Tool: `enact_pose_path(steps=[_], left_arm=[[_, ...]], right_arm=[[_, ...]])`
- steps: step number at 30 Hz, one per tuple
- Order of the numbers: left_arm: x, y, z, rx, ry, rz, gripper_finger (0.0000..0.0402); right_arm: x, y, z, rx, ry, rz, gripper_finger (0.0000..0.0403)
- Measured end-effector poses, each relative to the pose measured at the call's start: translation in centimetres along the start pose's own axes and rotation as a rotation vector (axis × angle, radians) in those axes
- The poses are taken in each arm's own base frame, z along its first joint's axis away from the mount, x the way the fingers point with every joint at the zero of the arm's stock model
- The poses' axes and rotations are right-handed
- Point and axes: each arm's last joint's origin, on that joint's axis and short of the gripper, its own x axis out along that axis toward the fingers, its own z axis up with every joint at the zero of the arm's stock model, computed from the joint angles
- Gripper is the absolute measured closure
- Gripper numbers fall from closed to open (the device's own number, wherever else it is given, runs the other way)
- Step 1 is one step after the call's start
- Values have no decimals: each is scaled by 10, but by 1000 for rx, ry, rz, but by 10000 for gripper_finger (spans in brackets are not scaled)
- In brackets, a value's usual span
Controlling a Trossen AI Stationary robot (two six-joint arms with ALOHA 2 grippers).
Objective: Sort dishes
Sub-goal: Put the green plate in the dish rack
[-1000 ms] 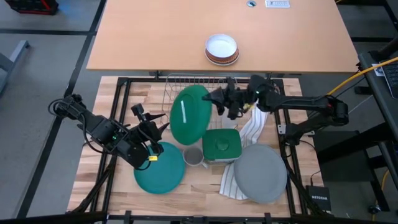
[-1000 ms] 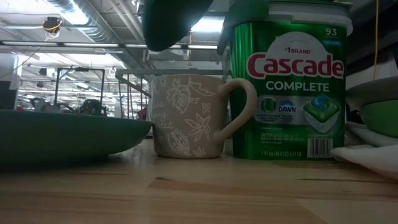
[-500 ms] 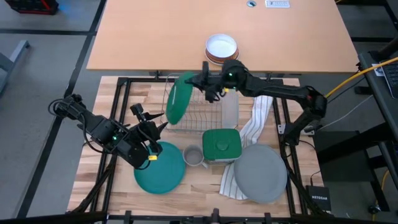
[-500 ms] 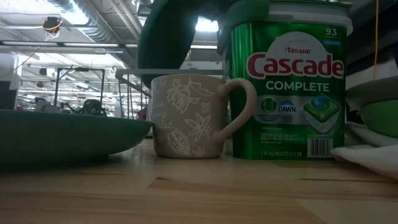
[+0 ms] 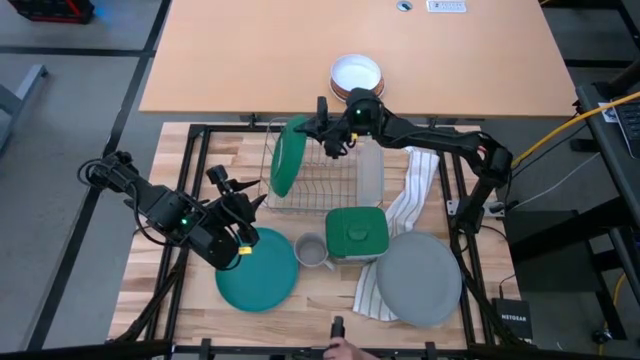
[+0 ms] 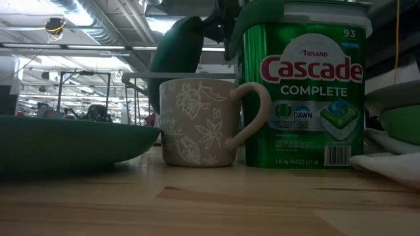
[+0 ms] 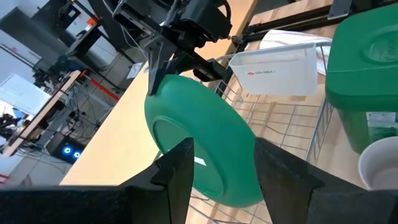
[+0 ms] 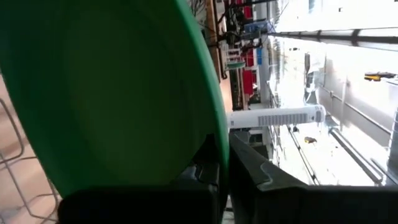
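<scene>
You see pale wood planks with visible grain on the table (image 5: pixel 190 150), and a smooth matt tan board (image 5: pixel 260 50) beyond it. The dish rack (image 5: pixel 315 185) is thin bare metal wire. The dark green plate (image 7: pixel 205 155) looks smooth with a soft sheen. The mug (image 6: pixel 203 121) is matt, with a raised leaf pattern. The detergent tub (image 6: pixel 302 85) is glossy green plastic. The towel (image 5: pixel 410 200) is striped cloth.

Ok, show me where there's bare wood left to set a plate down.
Bare wood lies by the table's far-left corner, left of the rack, though the left gripper hangs near. A narrow strip runs along the near edge between the teal plate and the towel. The middle is crowded: mug, tub, grey plate. The right gripper holds the green plate over the rack.
</scene>
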Motion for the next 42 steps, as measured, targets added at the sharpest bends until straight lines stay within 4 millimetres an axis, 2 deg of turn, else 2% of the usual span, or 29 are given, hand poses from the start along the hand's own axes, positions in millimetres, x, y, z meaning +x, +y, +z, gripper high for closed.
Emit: enact_pose_path(steps=[11,19,30,35,42], left_arm=[[0,0,0,-46,-1,-1,247],[0,0,0,-61,-1,-1,247],[0,0,0,-68,0,1,247],[0,0,0,-68,1,1,247],[0,0,0,-68,0,1,247]], right_arm=[[-3,2,-8,5,-76,10,391],[16,23,-19,-14,-75,-5,391],[26,44,-29,10,20,60,391],[25,46,-30,25,53,86,389],[25,47,-29,37,70,99,363]])
